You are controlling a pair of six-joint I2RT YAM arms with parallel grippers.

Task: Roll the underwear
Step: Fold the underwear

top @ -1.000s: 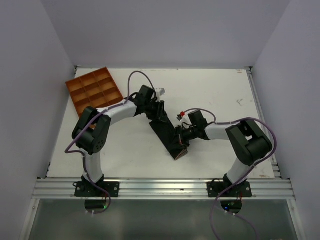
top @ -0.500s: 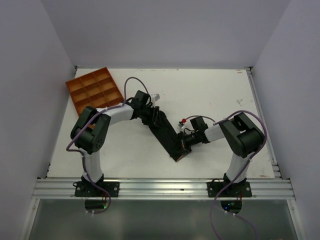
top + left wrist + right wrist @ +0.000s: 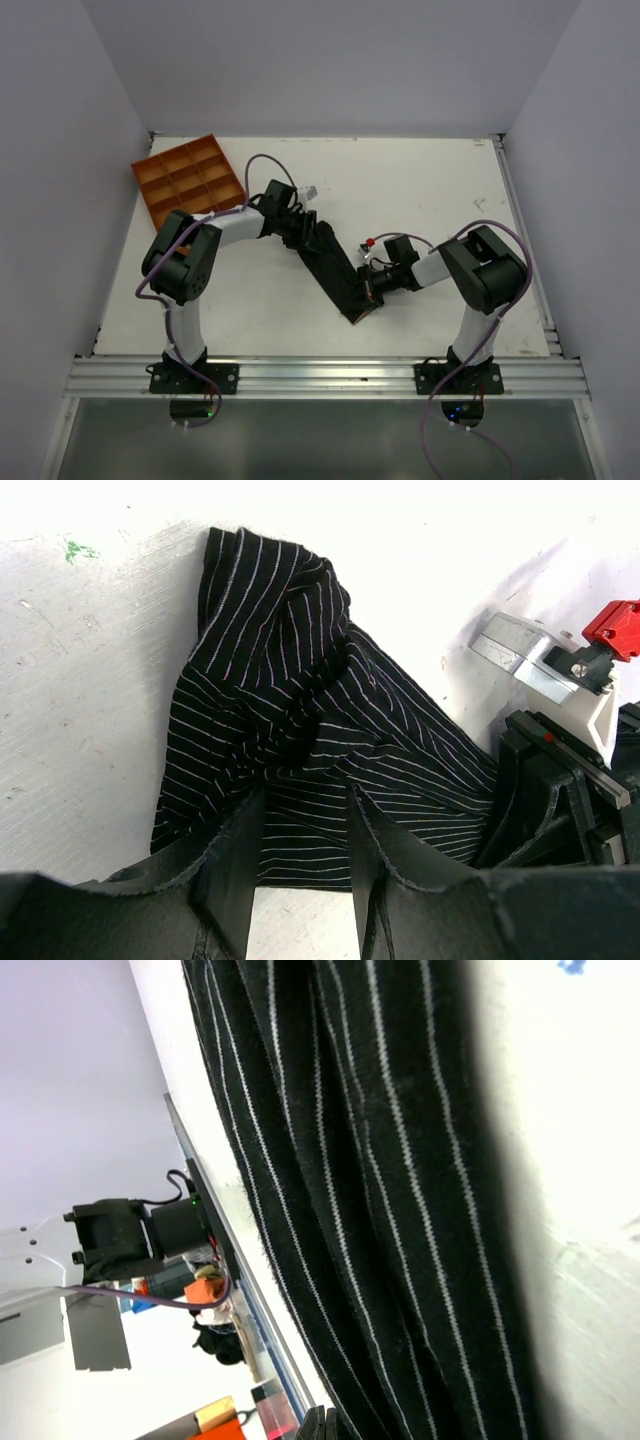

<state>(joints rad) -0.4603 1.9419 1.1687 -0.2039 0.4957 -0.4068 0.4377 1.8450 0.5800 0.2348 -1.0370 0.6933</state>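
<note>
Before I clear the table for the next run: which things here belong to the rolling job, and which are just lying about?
Part of the job:
- black pinstriped fabric underwear, lying as a long strip
- left gripper, at its far end
- right gripper, shut at its near end

Lying about:
- orange plastic compartment tray, far left corner

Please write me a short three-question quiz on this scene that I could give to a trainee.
1. True or false: the underwear lies as a long strip between the left claw and the right claw.
2. Which pattern does the fabric show in the left wrist view? A: plain black; B: thin pale stripes on black; C: dots.
3. Which corner of the table holds the orange divided tray?

Key
1. True.
2. B.
3. The far left corner, beyond the left arm.
</note>
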